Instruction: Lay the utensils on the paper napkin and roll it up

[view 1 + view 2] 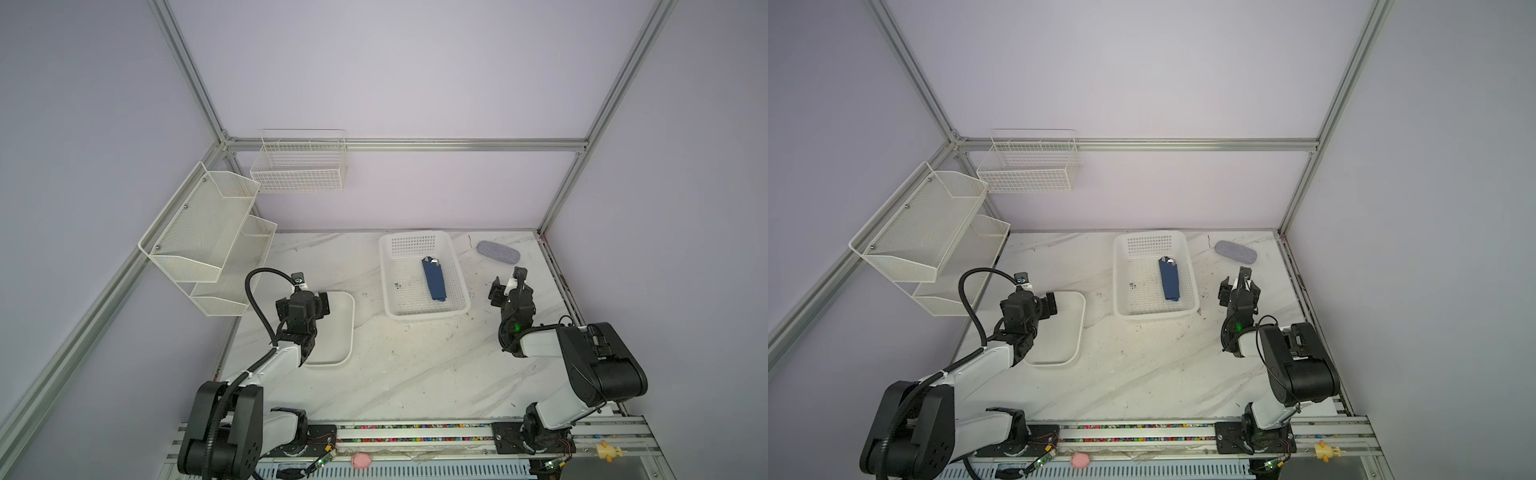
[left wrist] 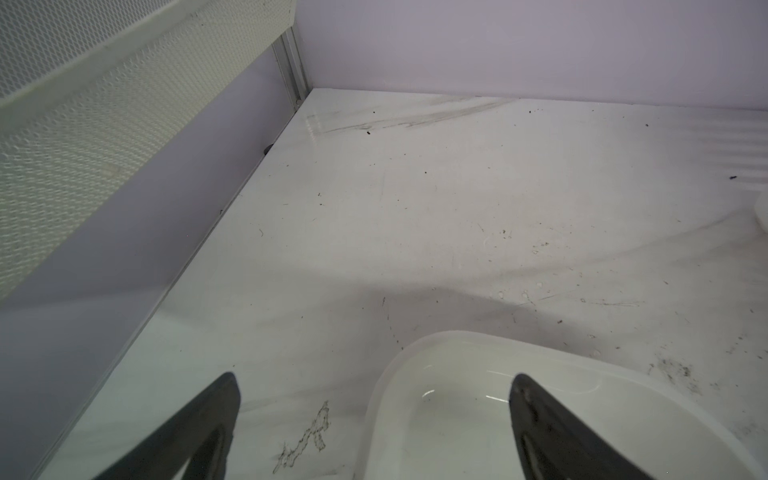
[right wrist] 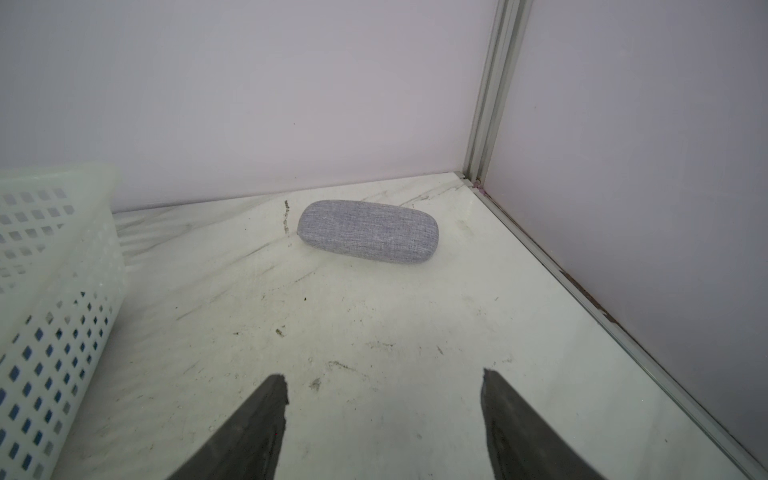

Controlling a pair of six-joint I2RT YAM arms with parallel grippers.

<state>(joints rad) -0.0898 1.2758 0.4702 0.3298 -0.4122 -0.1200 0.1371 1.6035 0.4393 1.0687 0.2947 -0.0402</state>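
Between the two hands, nearer the right hand [image 3: 383, 377], the napkin [image 1: 433, 279] lies rolled into a slim navy bundle on the floor of the basket [image 1: 430, 312]. A glint of the utensils [image 1: 434, 261] pokes from its far end.

By the look of it the rolling is done, and what is left is to pull clear. To do that well, each hand should lift before it swings back. That way no finger clips the basket wall at the right hand's left, or the dish [image 2: 399, 353] rim under the left hand [image 2: 374, 377]. The roll is only paper, and a knock to the basket could let it unwind.

The left hand is empty and pitched down, its fingers [image 2: 178, 432] spread wide. One finger is over the dish, the other over bare tabletop [image 1: 415, 374]. The right hand hangs low over the tabletop with its fingers apart and nothing between them. It points at the grey case [image 3: 368, 230] ahead of it.
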